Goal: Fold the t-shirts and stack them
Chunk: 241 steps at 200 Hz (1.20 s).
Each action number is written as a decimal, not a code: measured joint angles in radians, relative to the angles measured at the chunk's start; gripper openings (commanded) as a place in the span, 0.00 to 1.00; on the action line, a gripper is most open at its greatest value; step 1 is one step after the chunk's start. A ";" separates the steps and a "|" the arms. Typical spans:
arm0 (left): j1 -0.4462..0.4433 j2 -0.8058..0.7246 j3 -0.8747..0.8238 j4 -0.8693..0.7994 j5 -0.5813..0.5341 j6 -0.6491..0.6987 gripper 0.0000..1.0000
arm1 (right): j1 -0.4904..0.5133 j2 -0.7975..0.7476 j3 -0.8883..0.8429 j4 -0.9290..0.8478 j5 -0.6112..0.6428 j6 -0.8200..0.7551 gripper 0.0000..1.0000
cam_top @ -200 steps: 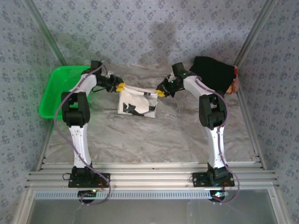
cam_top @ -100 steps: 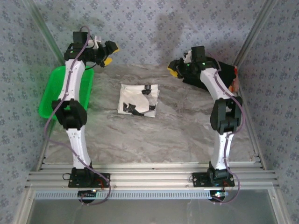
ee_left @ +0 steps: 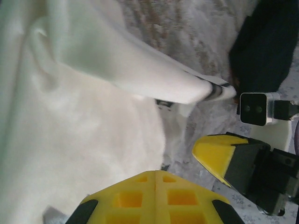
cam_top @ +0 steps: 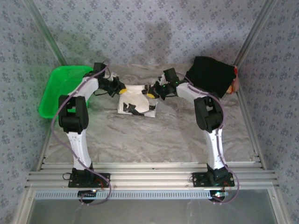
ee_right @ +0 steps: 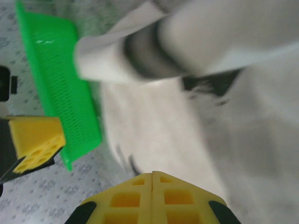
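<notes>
Frankly, your left gripper (cam_top: pixel 120 88) and right gripper (cam_top: pixel 152 92) have jaws pressed together, the off-white shirt (cam_top: pixel 136 103) just ahead of them. Whether they hold cloth is unclear, so lifting may drop or unfold it.

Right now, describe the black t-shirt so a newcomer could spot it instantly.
Start at the marble table and go to its far right corner. The black t-shirt lies there, beyond the right arm. It is the only dark cloth: the off-white t-shirt sits mid-table, and the green basket is at the far left.
</notes>
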 measured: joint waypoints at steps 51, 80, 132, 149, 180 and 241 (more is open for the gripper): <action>0.007 0.227 0.256 -0.011 -0.064 -0.006 0.20 | -0.047 0.149 0.087 0.126 0.031 0.088 0.10; 0.023 0.362 0.475 -0.037 -0.114 -0.028 0.33 | -0.069 0.171 0.101 0.216 0.066 0.163 0.27; 0.040 0.467 0.727 -0.134 -0.132 -0.051 0.59 | -0.103 0.132 0.084 0.233 0.128 0.165 0.34; 0.047 0.423 0.737 -0.161 -0.133 -0.039 0.75 | -0.117 0.032 -0.001 0.181 0.156 0.123 0.45; 0.089 0.200 0.688 -0.212 -0.157 0.036 1.00 | -0.140 -0.227 -0.061 -0.022 0.207 -0.035 0.66; 0.165 -0.457 0.082 -0.062 -0.134 0.136 1.00 | -0.102 -0.529 -0.287 -0.138 0.208 -0.204 0.75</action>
